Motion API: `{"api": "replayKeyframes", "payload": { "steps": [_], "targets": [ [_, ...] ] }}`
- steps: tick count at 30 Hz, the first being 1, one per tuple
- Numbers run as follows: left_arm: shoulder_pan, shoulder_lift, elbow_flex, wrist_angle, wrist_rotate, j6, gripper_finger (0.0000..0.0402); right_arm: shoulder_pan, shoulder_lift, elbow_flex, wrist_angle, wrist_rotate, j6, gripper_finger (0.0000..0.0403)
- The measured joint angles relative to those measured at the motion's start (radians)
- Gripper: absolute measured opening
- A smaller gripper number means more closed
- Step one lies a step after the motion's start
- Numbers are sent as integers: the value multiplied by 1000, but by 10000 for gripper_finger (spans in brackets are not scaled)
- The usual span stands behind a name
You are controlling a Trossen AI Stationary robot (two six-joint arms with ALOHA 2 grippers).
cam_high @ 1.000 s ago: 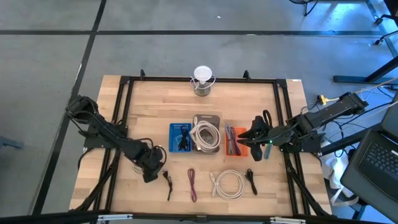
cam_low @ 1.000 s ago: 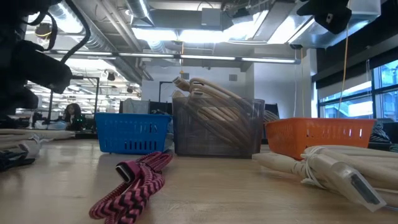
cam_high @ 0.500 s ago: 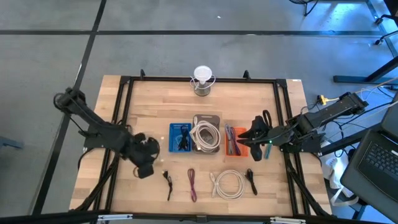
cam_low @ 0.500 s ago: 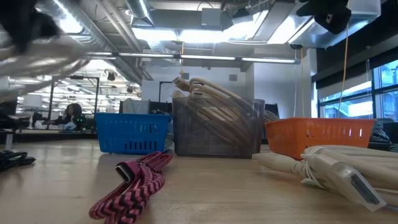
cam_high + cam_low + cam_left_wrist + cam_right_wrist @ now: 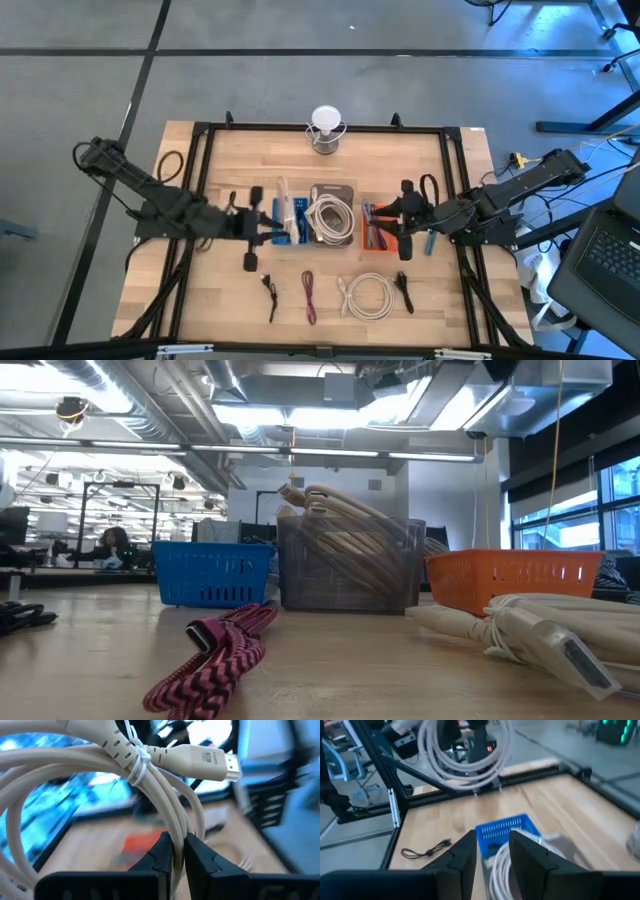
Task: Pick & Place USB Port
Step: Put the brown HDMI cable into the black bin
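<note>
Cable first: your left gripper has a coiled cream cable pinched between its fingers, which stand nearly closed with only the strands between them. The coil rises from the fingertips, bound by a tie, with its flat metal plug jutting out sideways past the loop. In the high view you see that gripper at the left edge of the blue basket, with the cream coil lifted over the basket and clear of the table. From the right wrist view the same coil hangs in the air beyond the blue basket.

Your right gripper sits by the orange basket, fingers parted partway with nothing between them.

Between the two baskets stands the grey bin, holding another cream coil. Along the near edge lie a black cable, a magenta braided cable, a white coil and a black cable at the right.
</note>
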Motion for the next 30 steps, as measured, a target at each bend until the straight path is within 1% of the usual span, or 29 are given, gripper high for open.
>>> {"api": "replayKeyframes", "payload": {
  "steps": [2,6,8,11,14,17,20,24,27,30],
  "targets": [
    [68,13,-3,85,143,63,22,0,22,0,65,0,-60,116],
    [187,37,-4,164,339,107,22,0,62,0,182,-3,-156,116],
    [234,52,-4,205,456,108,22,-3,79,0,241,-3,-193,116],
    [281,89,-4,283,634,108,22,-7,104,0,319,3,-254,116],
    [309,126,-4,343,743,94,22,-12,117,0,351,63,-318,117],
    [322,152,-4,354,749,86,22,-31,126,0,352,156,-337,117],
    [332,165,-4,370,764,70,22,-68,136,0,354,184,-312,117],
    [339,167,-4,371,791,62,22,-118,156,0,371,172,-266,117],
    [340,167,-4,374,794,61,22,-156,171,0,393,120,-249,120],
    [340,167,-4,374,793,60,22,-187,195,23,398,68,-247,132]
  ]
}}
